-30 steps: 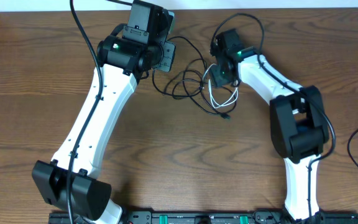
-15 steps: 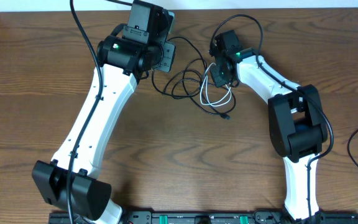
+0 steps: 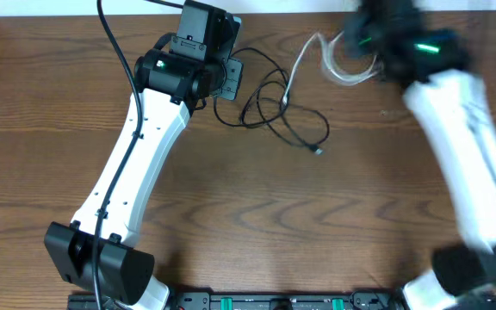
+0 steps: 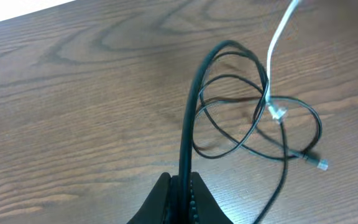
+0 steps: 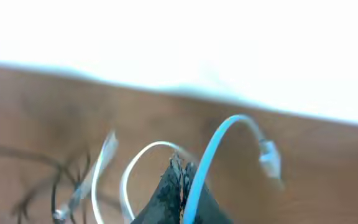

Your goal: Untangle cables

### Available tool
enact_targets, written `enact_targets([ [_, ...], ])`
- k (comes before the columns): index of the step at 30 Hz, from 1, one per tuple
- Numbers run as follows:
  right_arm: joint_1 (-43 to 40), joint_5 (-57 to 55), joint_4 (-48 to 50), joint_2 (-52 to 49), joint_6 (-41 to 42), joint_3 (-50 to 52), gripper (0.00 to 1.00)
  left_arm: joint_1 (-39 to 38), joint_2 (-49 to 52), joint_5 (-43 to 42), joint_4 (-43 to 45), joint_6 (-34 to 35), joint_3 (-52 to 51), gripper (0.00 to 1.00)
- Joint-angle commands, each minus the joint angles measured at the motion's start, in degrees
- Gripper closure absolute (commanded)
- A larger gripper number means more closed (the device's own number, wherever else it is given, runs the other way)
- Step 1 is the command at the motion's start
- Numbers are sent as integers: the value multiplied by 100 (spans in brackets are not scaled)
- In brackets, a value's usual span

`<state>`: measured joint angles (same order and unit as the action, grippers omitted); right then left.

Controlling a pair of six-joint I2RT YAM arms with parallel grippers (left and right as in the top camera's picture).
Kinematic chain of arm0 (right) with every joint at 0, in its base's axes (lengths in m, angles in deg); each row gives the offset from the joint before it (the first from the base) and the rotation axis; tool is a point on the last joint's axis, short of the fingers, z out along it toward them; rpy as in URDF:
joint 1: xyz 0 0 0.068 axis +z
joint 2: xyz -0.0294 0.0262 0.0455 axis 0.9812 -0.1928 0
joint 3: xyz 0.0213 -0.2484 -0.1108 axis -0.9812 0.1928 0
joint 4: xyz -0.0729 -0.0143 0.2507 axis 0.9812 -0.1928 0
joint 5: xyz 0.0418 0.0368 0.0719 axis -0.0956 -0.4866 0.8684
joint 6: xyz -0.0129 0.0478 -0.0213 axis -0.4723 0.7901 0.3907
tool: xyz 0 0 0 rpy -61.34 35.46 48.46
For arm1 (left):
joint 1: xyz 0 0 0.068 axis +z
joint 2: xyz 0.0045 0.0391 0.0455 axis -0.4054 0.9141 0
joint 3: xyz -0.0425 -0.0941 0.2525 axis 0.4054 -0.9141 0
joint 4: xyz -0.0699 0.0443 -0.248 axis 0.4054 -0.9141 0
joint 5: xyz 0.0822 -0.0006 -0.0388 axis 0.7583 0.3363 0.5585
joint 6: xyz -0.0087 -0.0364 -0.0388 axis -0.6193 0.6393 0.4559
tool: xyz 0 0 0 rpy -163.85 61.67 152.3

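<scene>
Overhead, right fingers (image 5: 166,200) clamp the white cable (image 3: 302,62), lifted toward one o'clock; left fingers (image 4: 160,200) hold the black cable (image 4: 187,134). Next, probably: draw white's tail clear.

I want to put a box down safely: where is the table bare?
Bare: the table between left arm and right arm, in front of the black cable; also left of the left arm. Crowded: back middle, where black cable and white cable meet.
</scene>
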<state>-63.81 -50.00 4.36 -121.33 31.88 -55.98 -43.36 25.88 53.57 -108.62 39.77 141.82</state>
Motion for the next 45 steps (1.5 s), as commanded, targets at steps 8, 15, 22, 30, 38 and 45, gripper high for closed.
enact_targets([
  [8,-1069,-205,-323,1534,-170,-278,99,13,-11,-33,-7,7,-42,93],
  [15,-1626,-682,-629,1565,-232,-275,99,13,-11,-33,-55,4,-42,92],
  [22,-2741,-804,-608,1445,-177,-278,99,13,-11,-33,-74,4,-42,93],
  [30,-4459,-527,-501,1322,483,-275,99,13,-11,-33,-79,2,-42,93],
  [38,-5724,393,-326,1322,881,-278,99,13,-11,-33,-87,0,-42,94],
  [45,-6022,503,-448,1316,1331,-273,99,13,-11,-33,-107,-13,-42,92],
])
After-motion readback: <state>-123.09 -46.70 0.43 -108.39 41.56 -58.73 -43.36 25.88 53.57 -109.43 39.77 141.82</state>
